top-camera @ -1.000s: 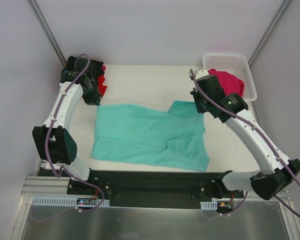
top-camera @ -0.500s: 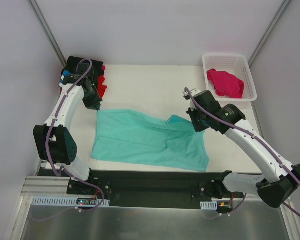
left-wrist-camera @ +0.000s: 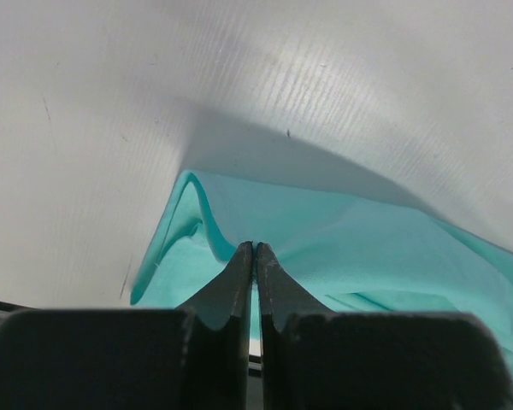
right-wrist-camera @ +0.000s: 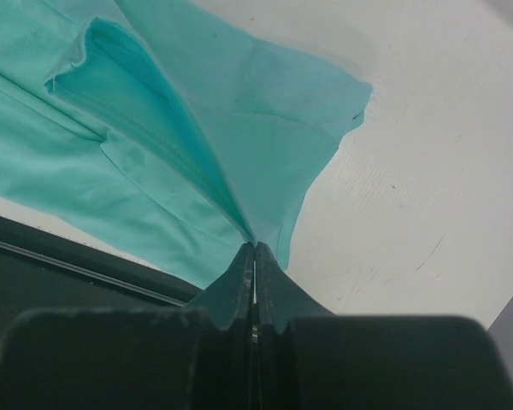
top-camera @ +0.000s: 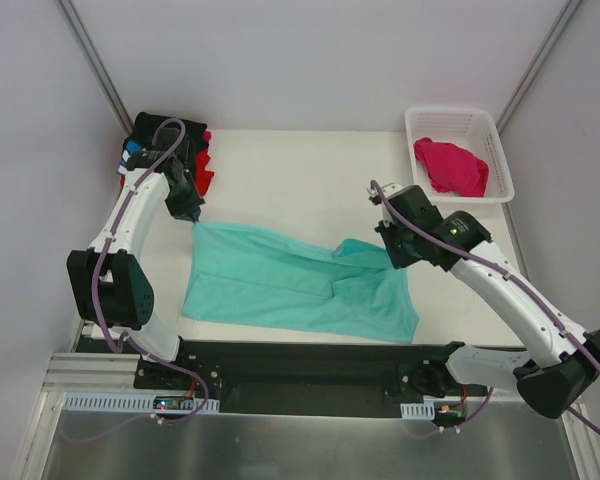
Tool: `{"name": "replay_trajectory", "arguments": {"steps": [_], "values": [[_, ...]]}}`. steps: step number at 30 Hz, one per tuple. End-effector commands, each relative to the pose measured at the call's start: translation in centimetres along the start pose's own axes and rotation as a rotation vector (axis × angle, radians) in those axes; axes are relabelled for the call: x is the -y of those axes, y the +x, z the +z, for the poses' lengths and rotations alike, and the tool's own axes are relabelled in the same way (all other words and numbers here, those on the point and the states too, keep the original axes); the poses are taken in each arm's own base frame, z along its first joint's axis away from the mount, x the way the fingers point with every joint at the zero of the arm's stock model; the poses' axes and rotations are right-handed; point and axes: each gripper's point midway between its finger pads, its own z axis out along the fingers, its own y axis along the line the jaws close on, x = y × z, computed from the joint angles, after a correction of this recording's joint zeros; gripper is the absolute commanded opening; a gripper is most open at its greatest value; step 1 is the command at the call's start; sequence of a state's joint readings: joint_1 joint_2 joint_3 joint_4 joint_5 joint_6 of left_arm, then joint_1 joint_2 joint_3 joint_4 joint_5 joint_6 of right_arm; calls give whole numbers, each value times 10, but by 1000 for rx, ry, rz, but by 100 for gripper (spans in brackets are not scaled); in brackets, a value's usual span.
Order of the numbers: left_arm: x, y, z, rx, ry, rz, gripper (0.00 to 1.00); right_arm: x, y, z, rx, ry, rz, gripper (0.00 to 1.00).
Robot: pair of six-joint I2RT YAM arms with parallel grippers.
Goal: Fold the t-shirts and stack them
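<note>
While the left gripper [left-wrist-camera: 255, 249] and right gripper [right-wrist-camera: 255, 248] clamp it, the soft mint-teal t-shirt [top-camera: 280, 280] tents.

Overhead, wrist close-ups; apparently shared t-shirt [top-camera: 280, 282]

1 t-shirt [top-camera: 280, 282] lies front-centre, a shirt pile [top-camera: 152, 128] far-left, a 2nd t-shirt [top-camera: 452, 165] in the far-right basket [top-camera: 450, 113].

Arms [top-camera: 508, 290] — white links, black joints, purple cables [top-camera: 97, 285].
</note>
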State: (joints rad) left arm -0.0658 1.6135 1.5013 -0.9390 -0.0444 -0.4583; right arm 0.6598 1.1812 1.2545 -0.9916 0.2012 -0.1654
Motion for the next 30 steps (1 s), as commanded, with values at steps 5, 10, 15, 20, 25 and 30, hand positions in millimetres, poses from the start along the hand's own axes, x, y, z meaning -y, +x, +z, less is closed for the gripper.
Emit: {"name": "replay_trajectory", "arguments": {"steps": [5,10,15,20,25,30], "values": [[-9,9,1,8,-27,17,0,8,20,-3,-45,40,27,1],[-10,13,7,-6,-29,18,0,11,36,0,-79,52,36,1],[-16,13,8,-2,-52,29,0,21,48,3,-118,99,52,1],[-20,17,9,-7,-59,19,0,27,54,3,-131,112,75,1],[-21,21,11,-20,-61,17,0,27,63,5,-159,110,80,1],[-27,22,13,-15,-90,21,0,16,70,6,-176,52,96,1]]}}
